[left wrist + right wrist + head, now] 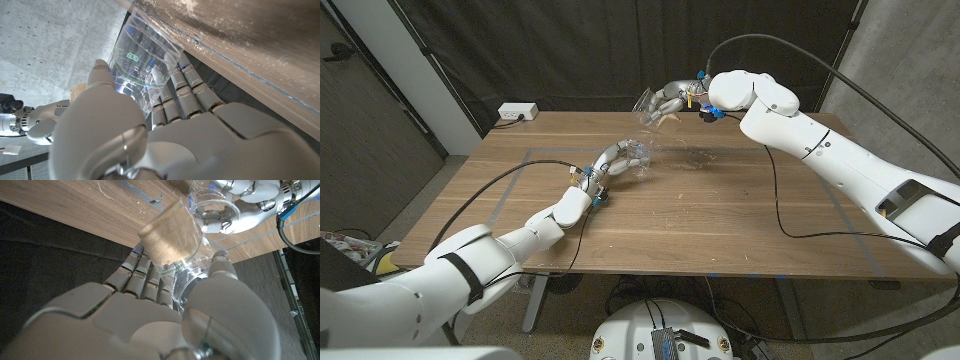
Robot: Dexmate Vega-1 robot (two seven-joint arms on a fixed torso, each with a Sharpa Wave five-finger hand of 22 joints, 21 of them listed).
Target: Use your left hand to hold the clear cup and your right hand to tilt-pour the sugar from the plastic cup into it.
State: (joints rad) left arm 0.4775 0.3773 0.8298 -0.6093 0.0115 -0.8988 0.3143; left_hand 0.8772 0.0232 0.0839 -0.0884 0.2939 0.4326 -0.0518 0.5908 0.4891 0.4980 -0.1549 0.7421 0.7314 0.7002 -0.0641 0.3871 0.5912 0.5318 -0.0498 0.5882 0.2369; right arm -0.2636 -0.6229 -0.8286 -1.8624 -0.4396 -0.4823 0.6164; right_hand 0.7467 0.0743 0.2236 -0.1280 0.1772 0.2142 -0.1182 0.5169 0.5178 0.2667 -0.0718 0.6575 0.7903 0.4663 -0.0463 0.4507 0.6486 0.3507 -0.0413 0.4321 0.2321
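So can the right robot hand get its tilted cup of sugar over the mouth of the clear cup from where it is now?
Probably yes. The right robot hand holds the sugar-filled plastic cup raised, beyond the clear cup that the left robot hand grips on the wooden table; nothing stands between them.

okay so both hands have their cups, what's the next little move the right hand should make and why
Probably carry the right hand toward the clear cup before tilting further. In the head view the plastic cup is raised near the table's far edge, apart from the clear cup that the left hand holds. In the right wrist view it is already tilted, with sugar lying in its base, and more tilt here risks a spill.
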